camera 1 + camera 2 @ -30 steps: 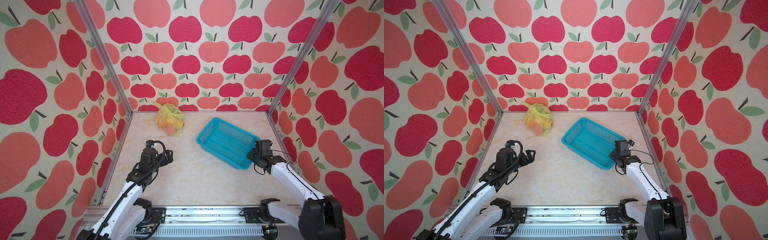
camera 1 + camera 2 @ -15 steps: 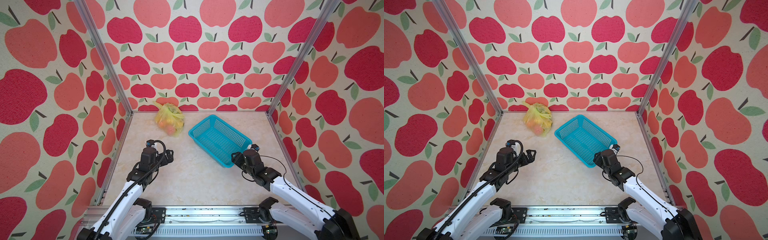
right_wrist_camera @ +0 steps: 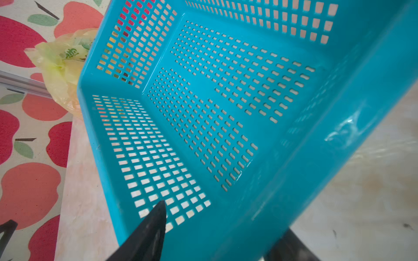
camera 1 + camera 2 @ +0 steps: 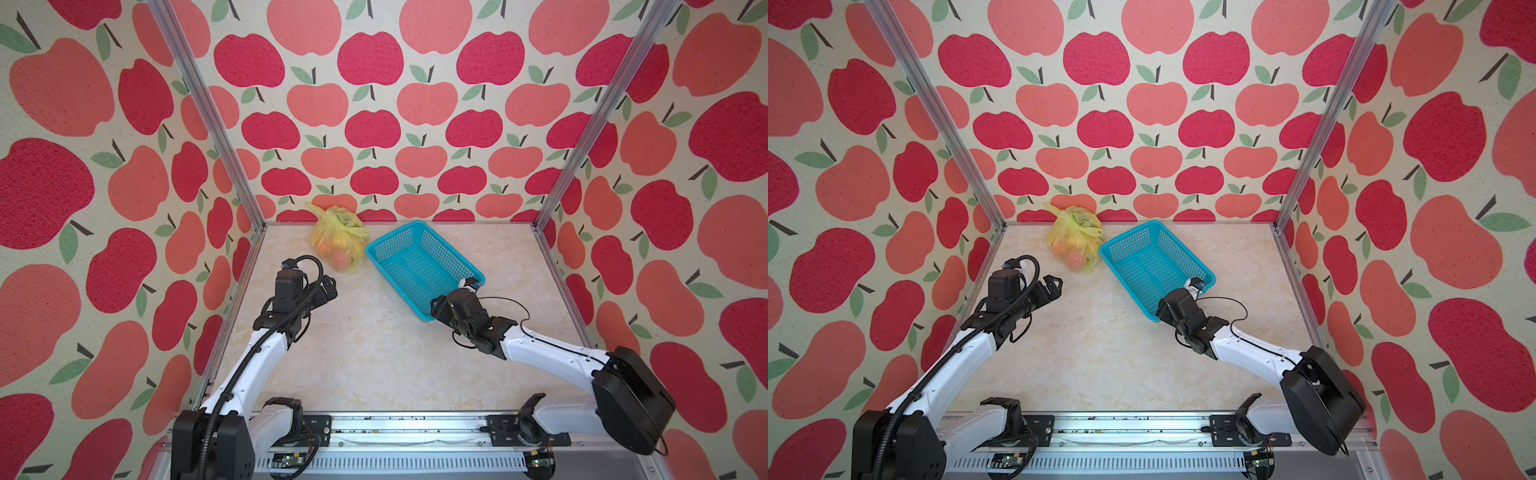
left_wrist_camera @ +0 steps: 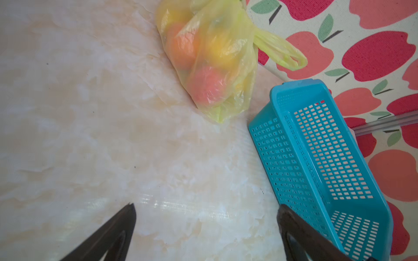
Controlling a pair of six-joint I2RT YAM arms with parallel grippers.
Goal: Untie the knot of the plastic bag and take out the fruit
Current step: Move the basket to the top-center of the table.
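Note:
The plastic bag (image 4: 338, 241) (image 4: 1075, 239) lies tied at the back of the table, against the wall. Its knot (image 4: 347, 221) (image 4: 1084, 220) sits on top. Fruit shows through the plastic: a pink-red one (image 5: 208, 85), an orange one (image 5: 181, 47) and a yellow one (image 5: 222, 45). My left gripper (image 4: 324, 286) (image 5: 206, 206) hovers open and empty, a short way in front of the bag. My right gripper (image 4: 434, 309) (image 3: 224, 220) straddles the near corner of the turquoise basket (image 4: 454, 249) (image 3: 339, 135), one finger inside and one outside, part open.
The basket's far left corner (image 5: 278, 90) lies right beside the bag. Apple-print walls and two aluminium posts (image 4: 208, 116) (image 4: 598, 116) close in the marble tabletop (image 4: 374, 353). A metal rail (image 4: 386, 419) runs along the front edge.
My right gripper swung left with the basket's corner in it, so the basket slid and turned until its far end reached the bag. The left arm moved toward the bag, and the bag stayed still.

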